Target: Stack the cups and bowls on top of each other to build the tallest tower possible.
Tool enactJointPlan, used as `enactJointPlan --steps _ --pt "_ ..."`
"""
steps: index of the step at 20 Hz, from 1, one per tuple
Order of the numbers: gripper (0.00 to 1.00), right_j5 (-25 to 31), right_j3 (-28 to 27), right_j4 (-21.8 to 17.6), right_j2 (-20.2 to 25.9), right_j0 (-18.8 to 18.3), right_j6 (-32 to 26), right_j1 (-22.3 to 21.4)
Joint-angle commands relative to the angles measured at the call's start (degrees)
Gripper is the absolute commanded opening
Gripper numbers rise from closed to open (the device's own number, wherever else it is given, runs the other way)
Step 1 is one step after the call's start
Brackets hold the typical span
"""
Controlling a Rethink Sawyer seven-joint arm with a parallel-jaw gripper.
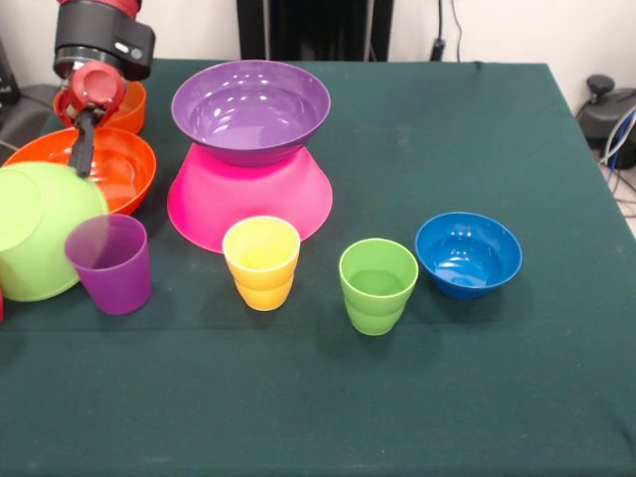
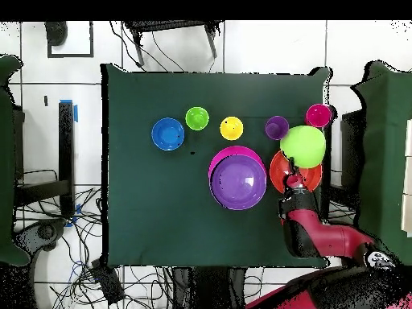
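At the front view's left edge, the lime green bowl [image 1: 40, 231] hangs tilted, its underside facing the camera, its rim pinched by the gripper [image 1: 83, 164], which is closed on it. The red and black arm [image 1: 102, 45] comes down from the upper left, its wrist bent so the dark fingers point downward over the large orange bowl [image 1: 124, 174]. Behind the arm sits the small orange bowl [image 1: 129, 107]. Just in front of the lime green bowl stands the purple cup [image 1: 111, 263]. Next comes the tower on the table [image 1: 447, 397]: the pink bowl [image 1: 248, 199] upside down with the purple bowl [image 1: 250, 107] upright on it. The yellow cup [image 1: 262, 262], green cup [image 1: 378, 285] and blue bowl [image 1: 468, 253] follow in a row. In the overhead view, a red cup [image 2: 319, 115] stands near the table's corner.
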Motion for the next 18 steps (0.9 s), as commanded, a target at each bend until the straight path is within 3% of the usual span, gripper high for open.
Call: enactJointPlan --steps 1,3,4,7,12,18 --pt "1.00 -0.6 -3.5 2.3 2.7 2.9 -1.5 2.2" --pt "1.00 -3.8 -3.9 4.9 0.9 3.7 -6.3 2.8" --pt "0.00 -5.5 -4.0 6.3 0.0 4.1 -8.7 3.0" --pt "0.00 -6.6 -4.0 6.6 -1.1 4.9 -8.9 3.0" --pt "0.00 -4.8 -3.6 4.8 -1.3 5.5 -2.9 2.1" --pt "0.00 -3.8 -3.8 4.0 -1.3 5.6 -0.3 2.0"
